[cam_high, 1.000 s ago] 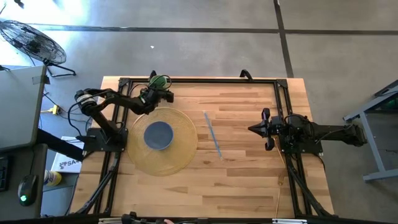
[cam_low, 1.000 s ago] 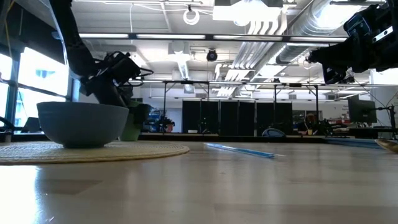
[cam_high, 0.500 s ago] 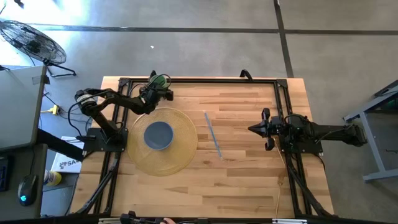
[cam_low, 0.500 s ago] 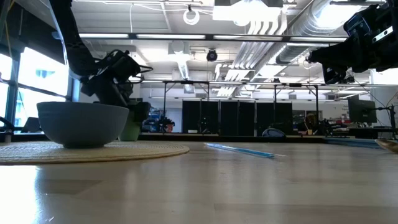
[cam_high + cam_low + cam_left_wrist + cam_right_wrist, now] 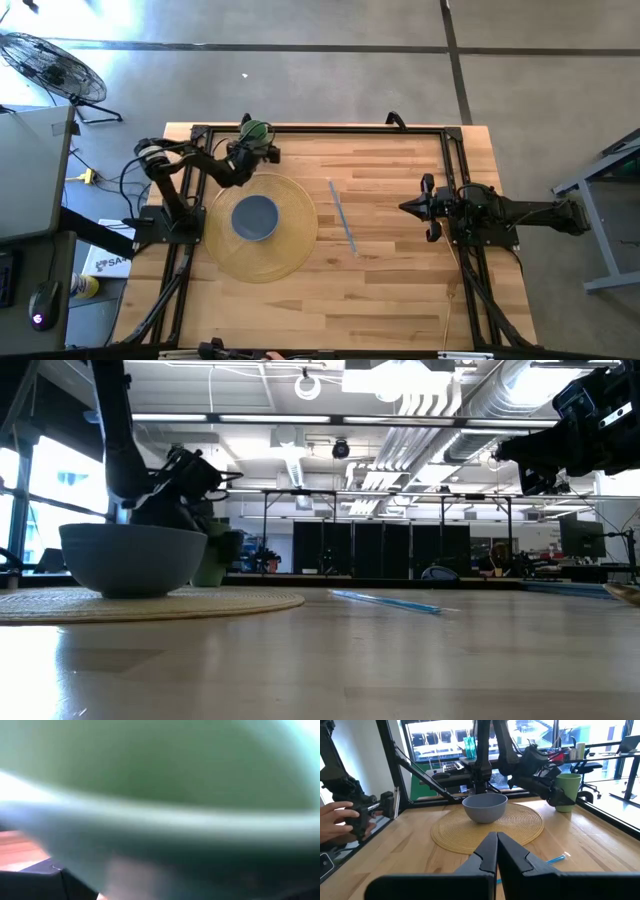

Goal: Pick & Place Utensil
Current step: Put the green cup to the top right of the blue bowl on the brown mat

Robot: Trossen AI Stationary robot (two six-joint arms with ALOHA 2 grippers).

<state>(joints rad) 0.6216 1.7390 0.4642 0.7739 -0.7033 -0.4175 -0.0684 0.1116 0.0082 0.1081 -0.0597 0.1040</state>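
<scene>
Blue utensil (image 5: 342, 215) lies well apart from both jaws.

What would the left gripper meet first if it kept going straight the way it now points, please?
Most likely the green cup: the open left gripper sits right at it, and green fills its wrist view. Contact cannot be told.

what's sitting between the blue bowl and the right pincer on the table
Only the thin blue utensil, lying flat on bare wood between the bowl and the shut right pincer; the high view shows it best.
</scene>
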